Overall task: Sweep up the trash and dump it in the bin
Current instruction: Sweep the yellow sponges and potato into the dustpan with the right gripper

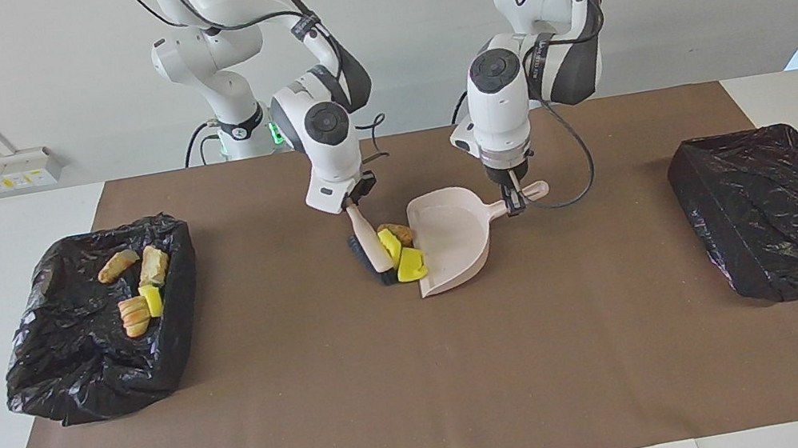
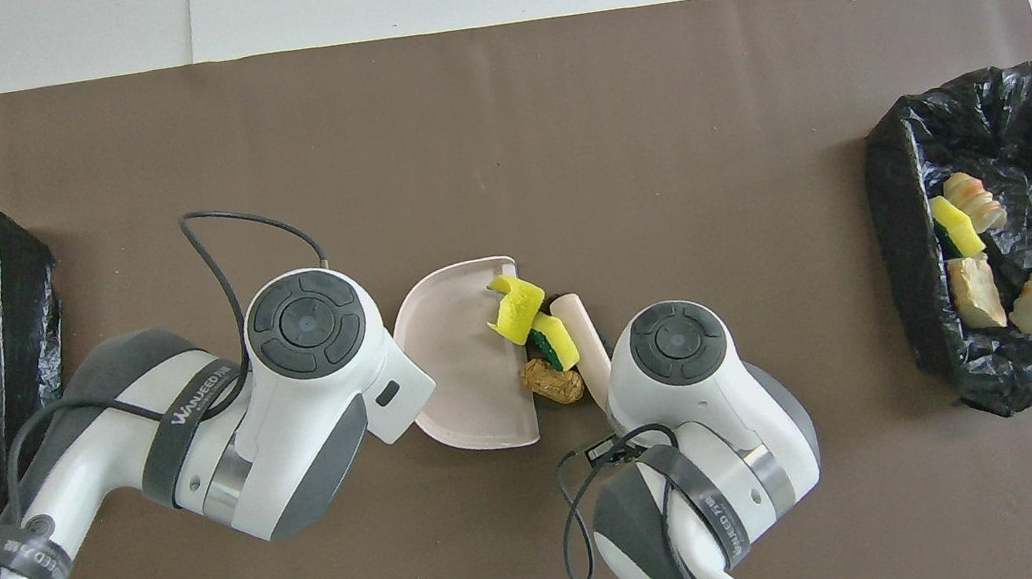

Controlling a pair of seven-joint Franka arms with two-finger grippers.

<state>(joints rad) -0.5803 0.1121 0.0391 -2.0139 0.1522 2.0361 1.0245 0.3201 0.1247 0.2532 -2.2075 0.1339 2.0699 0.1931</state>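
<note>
Trash still to be swept sits as a tight cluster near the middle of the brown mat, well clear of all its edges: two yellow spongy wedges (image 1: 404, 254) and a brown cork-like cylinder (image 1: 397, 232), all crowded at the open lip of the beige dustpan (image 1: 455, 243). In the overhead view one wedge already overlaps the lip, while the cylinder lies just off it at the end nearer the robots.

Pressing on the cluster from the right arm's end of the mat is the brush (image 1: 369, 249), its black bristles down on the mat and touching the wedges, its pale handle slanting up into the right gripper (image 1: 353, 203), which is clamped tight on the handle. The brush lies roughly parallel to the pan's lip, so the bits are pinched between the two.

On the pan's closed end, the left gripper (image 1: 515, 200) is closed on the pan's handle, which points toward the left arm's end of the mat.

What the next push turns on, I judge, is this line: bristles, bits, lip, in that order, with the pan toward the left arm.

Four more pieces already lie in the black-lined bin (image 1: 60, 378) near the mat's edge at the right arm's end; a second black-lined bin (image 1: 779, 217) sits at the left arm's end.
</note>
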